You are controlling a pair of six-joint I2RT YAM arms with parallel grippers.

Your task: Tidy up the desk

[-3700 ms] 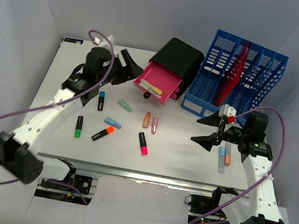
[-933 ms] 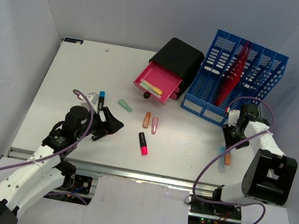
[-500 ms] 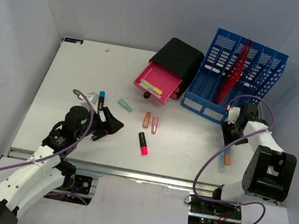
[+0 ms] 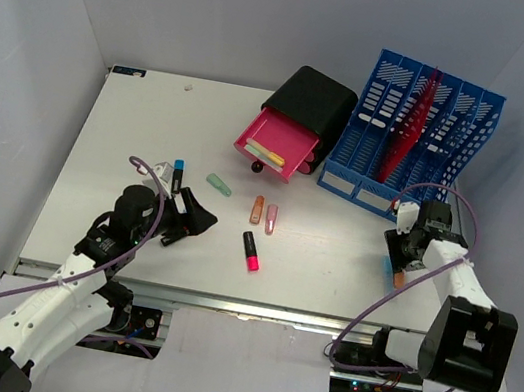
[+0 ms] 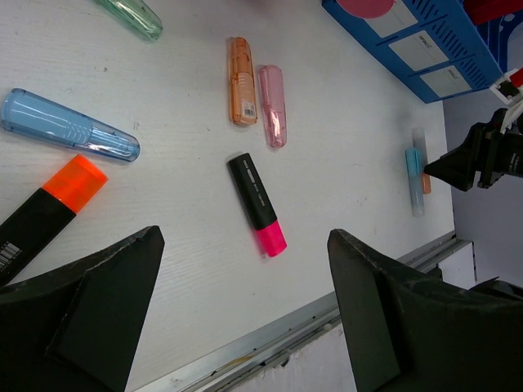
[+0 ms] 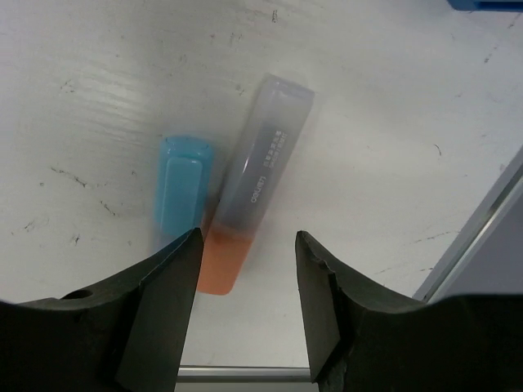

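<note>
Right wrist view: two smooth plastic markers side by side, blue marker (image 6: pixel 181 192) and frosted-capped orange marker (image 6: pixel 257 184), on scuffed white desk (image 6: pixel 98 82) under slotted blue rack (image 4: pixel 415 132), just in front of it. Right gripper (image 6: pixel 247 261) partly open astride orange marker's end, gripping nothing. Left gripper (image 5: pixel 243 241) wide open, empty, far left of rack.

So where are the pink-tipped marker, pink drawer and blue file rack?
pink-tipped marker (image 5: pixel 252 189): left wrist view, black barrel.
pink drawer (image 4: pixel 279 168): top external, front wall.
blue file rack (image 4: pixel 367 202): top external, front base.
</note>
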